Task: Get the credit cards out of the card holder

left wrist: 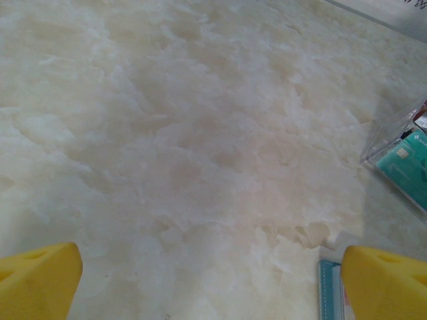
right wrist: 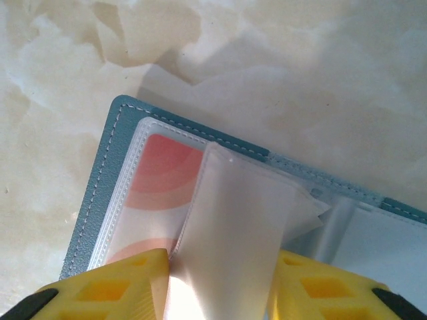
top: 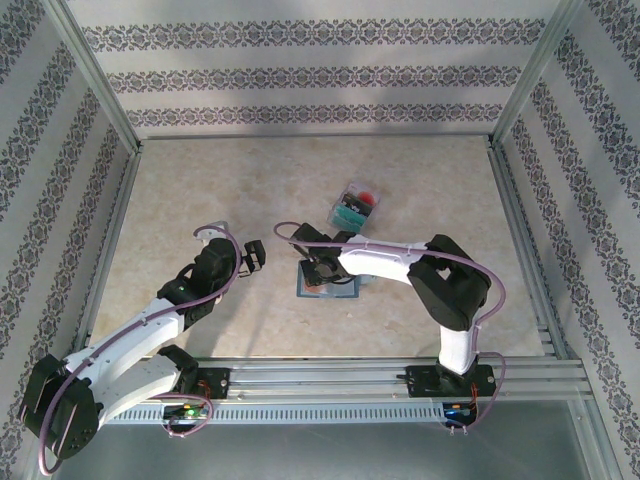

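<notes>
Patterned wallpaper [top: 300, 75] closes you in on three sides, around a cream table [top: 200, 200] with a glossy, marble-like surface.

Near the middle of it lies the card holder [top: 345, 292], open and flat. It is a slate-blue rectangle with rounded corners and a pale stitched border [right wrist: 100, 200]. Inside it you see clear, ribbed plastic pockets. The left pocket holds a pink-red credit card [right wrist: 160, 173] printed with curved bands.

A clear sleeve [right wrist: 233, 227] rises from the fold between the yellow fingers of your right tool [right wrist: 220, 263]. Both pads touch the sleeve's sides. You cannot tell whether they are pinching it or only resting against it. From above, the right tool [top: 318, 270] sits over the holder's left half, with the arm reaching in from the right.

Just beyond the holder stands a small clear box [top: 352, 205], tilted. It contains a teal credit card [top: 347, 213] and a red credit card [top: 366, 197]. The box's corner [left wrist: 393, 143] and the teal card also show at the right edge of the left wrist view.

Your left tool [top: 250, 255] hangs to the left of the holder, apart from it. It is released, with its yellow fingers spread wide and bare table between them [left wrist: 210, 260].

Open table runs to the left and to the far edge. A metal rail [top: 520, 250] borders the right side.
</notes>
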`<action>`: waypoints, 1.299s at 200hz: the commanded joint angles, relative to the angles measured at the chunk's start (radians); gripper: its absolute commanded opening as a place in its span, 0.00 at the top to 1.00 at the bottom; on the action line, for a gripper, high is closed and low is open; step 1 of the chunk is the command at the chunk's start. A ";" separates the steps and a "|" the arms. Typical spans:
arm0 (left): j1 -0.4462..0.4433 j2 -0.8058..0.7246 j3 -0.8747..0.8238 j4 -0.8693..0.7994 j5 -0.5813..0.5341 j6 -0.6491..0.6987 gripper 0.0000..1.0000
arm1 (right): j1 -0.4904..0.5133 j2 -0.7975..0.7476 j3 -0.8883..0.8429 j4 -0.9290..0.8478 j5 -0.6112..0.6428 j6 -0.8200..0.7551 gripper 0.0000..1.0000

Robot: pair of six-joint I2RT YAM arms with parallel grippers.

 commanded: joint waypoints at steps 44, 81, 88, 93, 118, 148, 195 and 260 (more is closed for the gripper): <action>0.015 -0.014 0.013 -0.003 0.005 -0.004 0.01 | 0.033 -0.066 -0.085 0.024 -0.149 0.060 0.69; 0.015 -0.003 0.023 -0.003 0.013 -0.001 0.01 | 0.047 -0.088 -0.107 0.030 -0.117 0.084 0.71; 0.016 0.001 0.027 -0.001 0.018 0.002 0.01 | 0.047 -0.091 -0.111 0.028 -0.098 0.086 0.71; 0.014 0.004 0.031 -0.001 0.022 0.005 0.01 | 0.048 -0.092 -0.113 0.022 -0.088 0.086 0.70; 0.016 0.022 0.045 -0.001 0.039 0.010 0.01 | 0.047 -0.098 -0.115 -0.001 -0.038 0.082 0.65; 0.015 0.022 0.046 -0.004 0.039 0.008 0.01 | 0.047 -0.116 -0.116 -0.020 -0.003 0.074 0.63; 0.016 0.016 0.045 -0.009 0.033 0.010 0.01 | 0.047 -0.143 -0.128 -0.045 0.036 0.074 0.61; 0.016 -0.002 0.048 -0.030 0.034 0.015 0.01 | 0.046 -0.212 -0.175 -0.068 0.102 0.088 0.58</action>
